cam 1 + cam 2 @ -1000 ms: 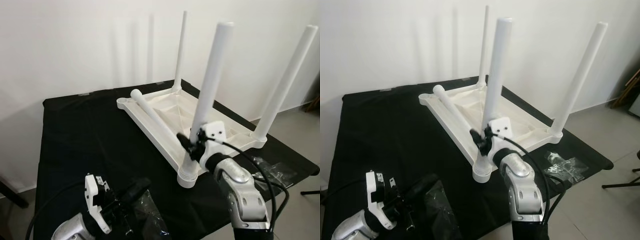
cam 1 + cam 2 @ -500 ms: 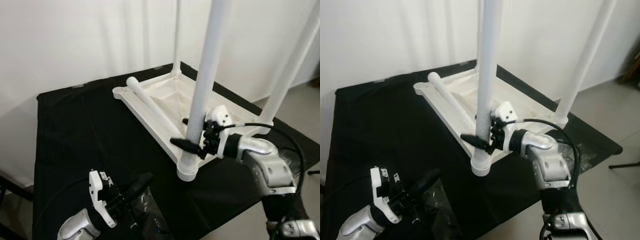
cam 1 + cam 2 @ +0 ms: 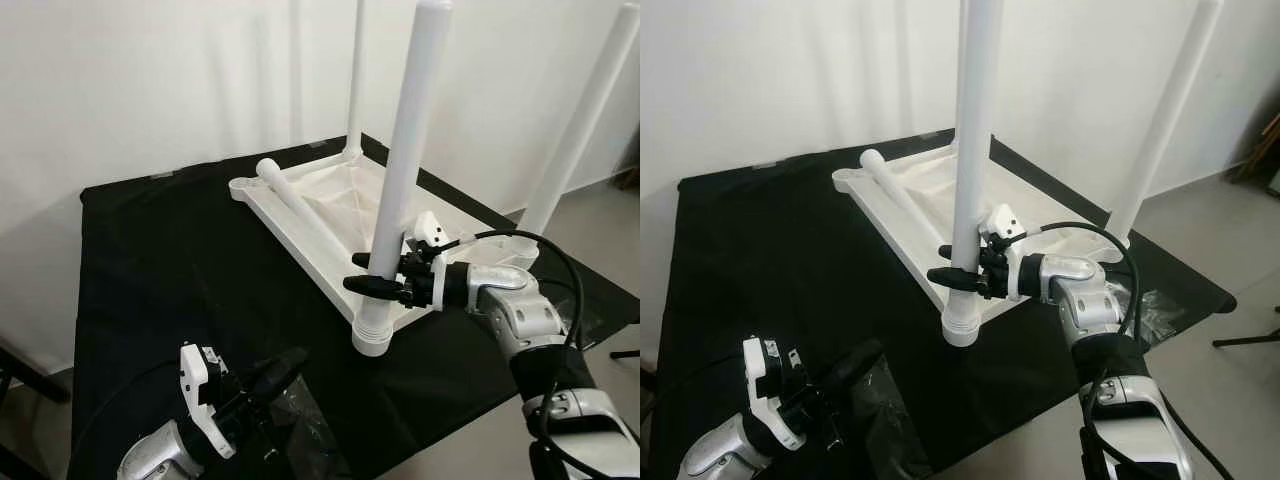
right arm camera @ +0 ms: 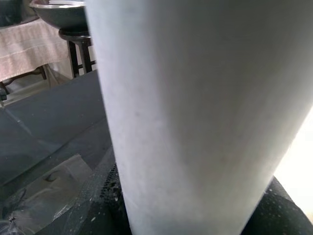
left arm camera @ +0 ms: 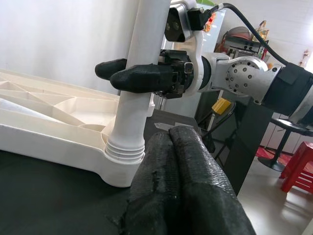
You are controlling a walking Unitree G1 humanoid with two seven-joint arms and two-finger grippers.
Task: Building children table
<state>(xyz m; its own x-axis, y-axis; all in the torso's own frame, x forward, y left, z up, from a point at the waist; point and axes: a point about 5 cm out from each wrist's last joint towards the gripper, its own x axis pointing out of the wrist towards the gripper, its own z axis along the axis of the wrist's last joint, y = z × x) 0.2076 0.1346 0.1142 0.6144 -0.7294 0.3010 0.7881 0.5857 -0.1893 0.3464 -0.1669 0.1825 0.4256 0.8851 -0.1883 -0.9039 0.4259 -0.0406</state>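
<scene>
The upturned table top lies on the counter, three legs standing upright from its corners, a loose leg lying across it. A plastic bag lies at the counter's near edge.

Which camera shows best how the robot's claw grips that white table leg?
The left wrist view: the right gripper has one finger on each side of the near leg, above its threaded base. The eye views show this smaller; the right wrist view shows the leg blurred, close up.

White wall, grey floor, red stools.
</scene>
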